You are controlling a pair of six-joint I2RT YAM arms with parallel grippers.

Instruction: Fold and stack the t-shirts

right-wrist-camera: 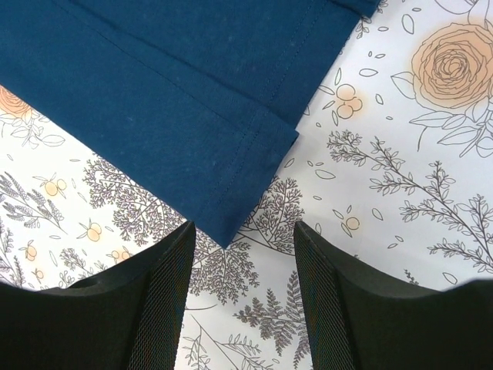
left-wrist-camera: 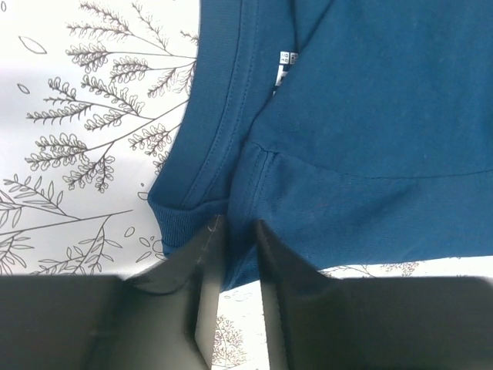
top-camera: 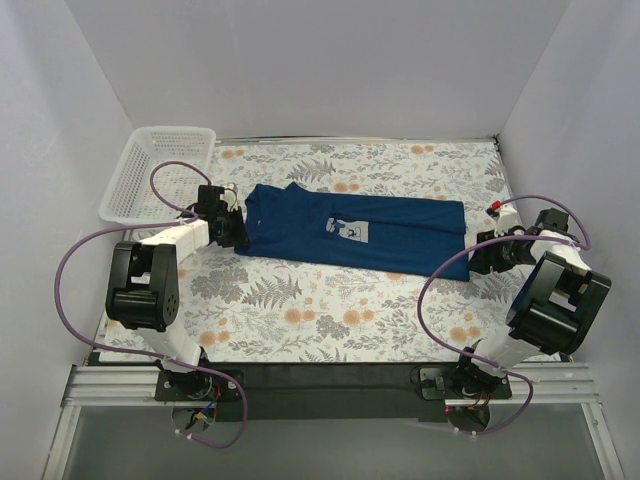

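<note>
The left fingers (left-wrist-camera: 204,277) are closing on the t-shirt (top-camera: 350,230) beside its collar (left-wrist-camera: 223,116); the right fingers (right-wrist-camera: 166,293) stand released astride the hem corner (right-wrist-camera: 231,223). Seat them on both layers before lifting.

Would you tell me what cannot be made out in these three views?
- Label text on the shirt: too small to read, left wrist view.
- Print: too small to identify, top view.
- Left tool tips: hidden under its own wrist, top view.
- Shirt underside: covered by its top layer, all views.
- Most of the shirt: cut off by the edges of both wrist views.
</note>
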